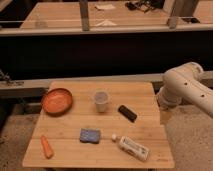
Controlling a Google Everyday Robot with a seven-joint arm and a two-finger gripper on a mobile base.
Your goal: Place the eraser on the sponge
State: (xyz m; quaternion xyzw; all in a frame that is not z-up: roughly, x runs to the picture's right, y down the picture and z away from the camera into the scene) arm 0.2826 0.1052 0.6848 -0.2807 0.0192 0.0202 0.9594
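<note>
Eraser [127,113] lies flat on the table [145,91], up and picture-right of the sponge [90,135], clearly apart from it, not on it. Its long axis runs diagonal, far-left end to near-right end. Gripper [164,115] is further right of the sponge, past the eraser, low by the table's right edge at the end of the white arm [187,85]. Eraser lies between gripper and sponge. Can't tell how open the gripper is; it touches neither eraser nor sponge.
</note>
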